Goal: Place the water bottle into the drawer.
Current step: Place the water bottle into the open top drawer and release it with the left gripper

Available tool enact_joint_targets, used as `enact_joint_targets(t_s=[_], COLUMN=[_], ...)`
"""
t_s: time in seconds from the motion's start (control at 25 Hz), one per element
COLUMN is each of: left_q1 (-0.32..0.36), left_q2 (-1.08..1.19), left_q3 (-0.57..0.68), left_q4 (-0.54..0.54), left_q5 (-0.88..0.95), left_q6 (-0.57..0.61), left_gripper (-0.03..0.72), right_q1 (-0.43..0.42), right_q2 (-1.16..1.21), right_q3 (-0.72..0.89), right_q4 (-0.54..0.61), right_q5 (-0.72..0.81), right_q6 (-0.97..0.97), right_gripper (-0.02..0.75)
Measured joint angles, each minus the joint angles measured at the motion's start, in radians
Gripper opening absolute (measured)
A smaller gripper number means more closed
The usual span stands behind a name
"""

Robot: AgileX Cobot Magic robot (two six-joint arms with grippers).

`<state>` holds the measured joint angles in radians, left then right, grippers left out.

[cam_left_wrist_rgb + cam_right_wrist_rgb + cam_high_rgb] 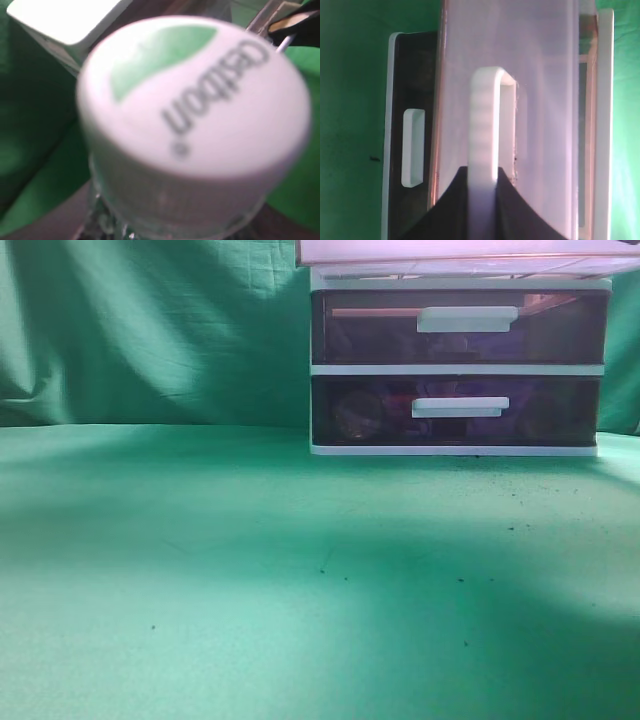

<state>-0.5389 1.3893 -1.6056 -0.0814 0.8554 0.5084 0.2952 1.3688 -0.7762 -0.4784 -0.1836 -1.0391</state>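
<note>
Exterior view: green cloth table [250,580], wrinkle-free in front, dotted with small dark specks, lit in a pale band across the middle and shadowed toward the lower right. Behind it, a draped green backdrop [150,330] with soft folds. At the right rear, standing on the cloth, a white-framed drawer unit [460,369] with two lower drawers [560,370] closed, dark translucent, each with a white handle; dim shapes inside, not identifiable. Along the top edge of the frame, the drawer [470,252], pale pinkish, pulled forward past the frame, only its underside and front lip visible. No arms seen from this angle.

Left wrist view: filled almost wholly by the white cap of the water bottle [192,107], blurred, with a green leaf mark and dark lettering, clear plastic just below. Bottle held close under the camera, dark left gripper fingers visible at the bottom edge on both sides, gripping it. White corner of the unit at upper left, green cloth around.

Right wrist view: looking down the unit's front. Right gripper [482,200], dark fingers closed narrowly on either side of the white handle [485,125] of the drawer, which extends out over a lower handle and the green cloth at both sides.
</note>
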Motion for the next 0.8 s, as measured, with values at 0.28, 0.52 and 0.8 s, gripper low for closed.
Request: enact_joint_targets(t_s=[0.28, 0.52, 0.8], left_q1=[-0.257, -0.324, -0.324], left_q2=[0.275, 0.411, 0.501], left_q3=[-0.303, -0.421, -0.429], left_q4=[0.412, 0.541, 0.580], left_q5=[0.019, -0.083, -0.209], left_q6=[0.012, -0.019, -0.116], left_gripper=[0.307, 0.307, 0.307], right_q1=[0.000, 0.000, 0.000], right_q2=[0.000, 0.000, 0.000], right_q3=[0.000, 0.000, 0.000], right_q4=[0.000, -0.002, -0.006], right_q5=[0.001, 0.005, 0.010], right_q6=[0.018, 0.024, 0.060], right_gripper=[0.079, 0.079, 0.079])
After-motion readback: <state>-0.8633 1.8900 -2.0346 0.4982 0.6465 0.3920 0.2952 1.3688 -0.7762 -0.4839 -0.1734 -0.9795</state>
